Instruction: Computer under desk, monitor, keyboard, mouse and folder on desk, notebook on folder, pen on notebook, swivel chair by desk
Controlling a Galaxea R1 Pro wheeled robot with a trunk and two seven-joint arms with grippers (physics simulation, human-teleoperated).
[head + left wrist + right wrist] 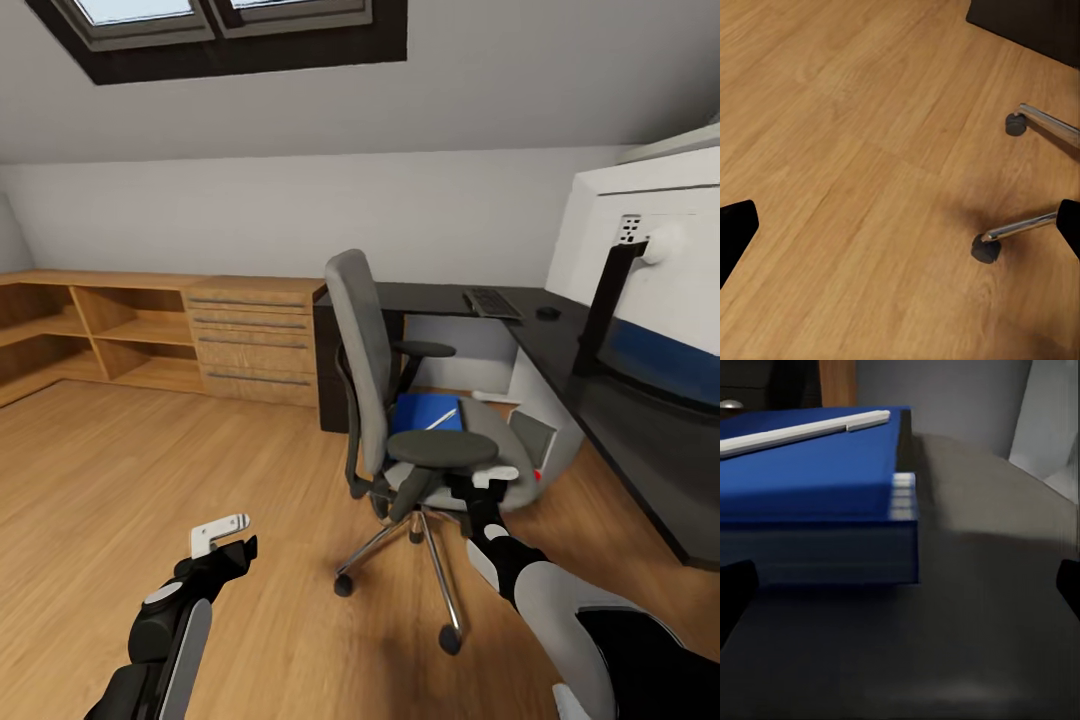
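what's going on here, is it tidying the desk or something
The robot faces the swivel chair beside the black desk. A blue stack with a white pen on top lies on the chair's seat. The right gripper is at the seat's near edge, level with the stack, jaws open and not touching it. The left gripper hangs over the wooden floor, jaws open, holding nothing. A keyboard and mouse already sit on the desk, near the monitor.

My left arm [165, 640] is black with grey panels, ending in a black gripper [228, 535] with a white bracket [218, 529]. My right arm [560, 610] has rounded white-grey shells over black joints.
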